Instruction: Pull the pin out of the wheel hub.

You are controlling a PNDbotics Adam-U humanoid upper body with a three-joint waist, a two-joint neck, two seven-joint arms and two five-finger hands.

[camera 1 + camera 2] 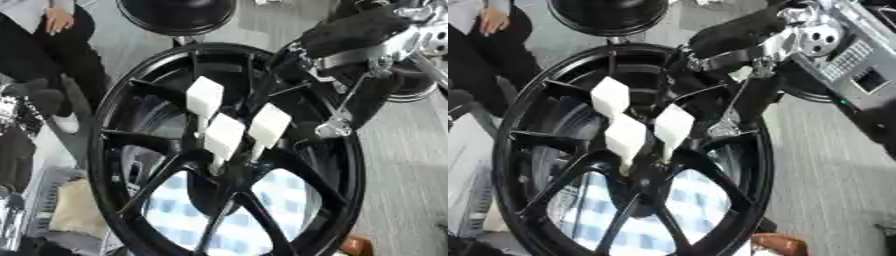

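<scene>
The black spoked wheel hub (98, 150) fills the middle of both views. Three white pins with cube-shaped heads stand out of its centre: one at the upper left (204, 97), one in the middle (224, 136), one on the right (269, 125). My right hand (354, 32), black with silver links, comes in from the upper right over the rim. Its fingers (372, 100) hang down just right of the right pin and hold nothing. A dark shape with silver parts at the left edge looks like my left hand (39, 97); its pose is unclear.
A blue and white checked cloth (262, 200) shows through the lower spokes. A round black object (175, 12) stands behind the wheel. A person sits at the upper left. A brown thing (776, 244) lies at the bottom right, with grey floor beside the wheel.
</scene>
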